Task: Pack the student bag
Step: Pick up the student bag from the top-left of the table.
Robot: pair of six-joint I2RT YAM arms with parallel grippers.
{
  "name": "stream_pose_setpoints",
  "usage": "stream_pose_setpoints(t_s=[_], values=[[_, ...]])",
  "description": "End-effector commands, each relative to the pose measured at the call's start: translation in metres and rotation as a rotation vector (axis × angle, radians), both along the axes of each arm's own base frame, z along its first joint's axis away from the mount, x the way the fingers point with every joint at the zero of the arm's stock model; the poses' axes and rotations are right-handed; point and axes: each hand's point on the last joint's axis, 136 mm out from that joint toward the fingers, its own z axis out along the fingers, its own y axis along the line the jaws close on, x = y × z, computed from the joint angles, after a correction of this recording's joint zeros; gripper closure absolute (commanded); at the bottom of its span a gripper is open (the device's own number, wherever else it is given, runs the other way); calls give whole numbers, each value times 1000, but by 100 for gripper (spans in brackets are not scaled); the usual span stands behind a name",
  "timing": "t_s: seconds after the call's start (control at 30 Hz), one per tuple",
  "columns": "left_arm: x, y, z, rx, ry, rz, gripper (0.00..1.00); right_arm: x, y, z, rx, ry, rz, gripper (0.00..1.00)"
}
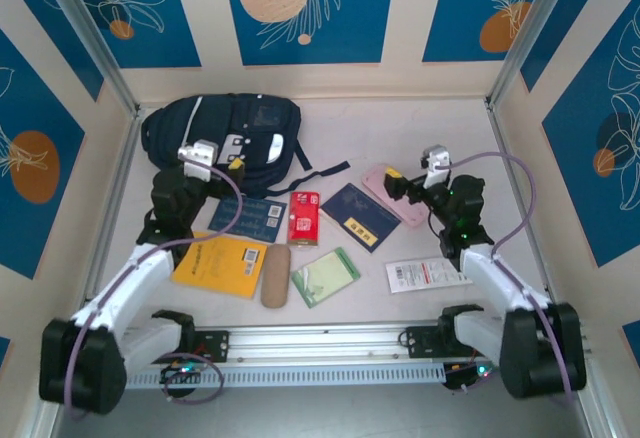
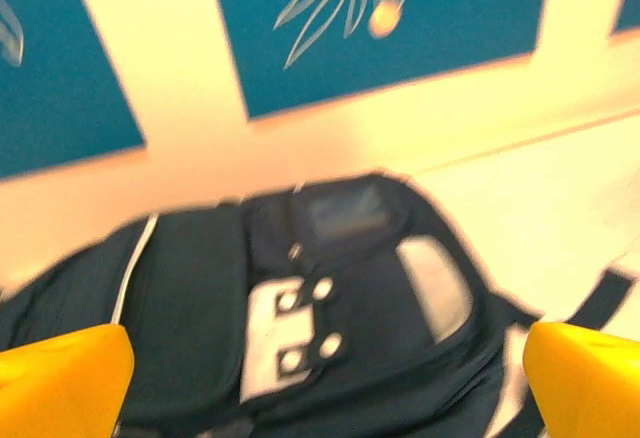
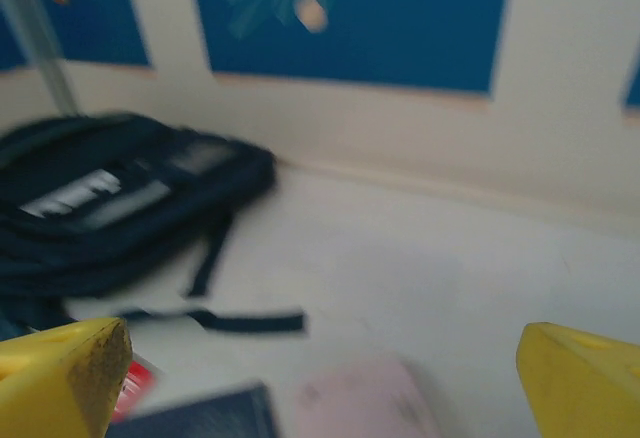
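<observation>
Tabletop point(image 1: 400, 128) carries one student bag point(image 1: 225, 128), two navy booklets point(image 1: 247, 218) point(image 1: 360, 216), one red packet point(image 1: 303, 218).

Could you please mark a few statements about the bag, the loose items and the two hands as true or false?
1. The student bag lies at the far left of the table. True.
2. The left hand is gripping something. False: it is open and empty, facing the bag.
3. The red packet lies between two dark blue booklets. True.
4. The green packet is inside the bag. False: it lies on the table beside the tan pouch.
5. The right hand is open. True.
</observation>
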Motion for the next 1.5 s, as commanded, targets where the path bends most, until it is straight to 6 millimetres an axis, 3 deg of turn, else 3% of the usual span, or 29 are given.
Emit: stream_pose_setpoints(t_s=[0.0, 0.1, 0.13, 0.2, 0.27, 0.33, 0.4, 0.47, 0.57, 0.77, 0.87, 1.0, 1.13, 1.23, 1.47], values=[[-26, -36, 31, -77, 64, -113, 0, -24, 36, 28, 10, 14, 56, 1], [-42, -55, 54, -214, 156, -86, 0, -48, 69, 66, -49, 74, 114, 1], [-50, -65, 55, -188, 219, -112, 0, -54, 74, 82, -40, 129, 99, 1], [-59, -63, 53, -170, 378, -56, 0, -60, 67, 94, 21, 305, 0, 1], [-61, -46, 34, -131, 546, 76, 0, -74, 74, 101, 90, 425, 70, 1], [-54, -23, 10, -120, 635, 263, 0, -73, 73, 102, 208, 444, 89, 1], [-51, -26, -9, -203, 715, 251, 0, -71, 84, 104, 284, 457, 161, 1], [-51, -27, -15, -326, 739, 232, 0, -54, 91, 89, 228, 590, 87, 5], [-53, -19, -21, -444, 758, 256, 0, -35, 107, 54, 145, 781, 43, 1], [-46, -13, -27, -411, 781, 303, 0, 9, 137, -4, 257, 1011, 68, 0], [-43, 2, -25, -396, 729, 379, 0, 38, 141, -35, 310, 1083, 49, 3], [-44, 9, -30, -397, 702, 415, 0, 70, 163, -64, 345, 1147, 78, 4], [-49, 16, -43, -392, 717, 455, 0, 92, 201, -91, 343, 1198, 146, 4], [-51, 19, -41, -373, 705, 476, 1, 104, 232, -107, 324, 1221, 183, 5], [-50, 15, -35, -333, 685, 465, 1, 133, 277, -151, 316, 1297, 152, 6]])
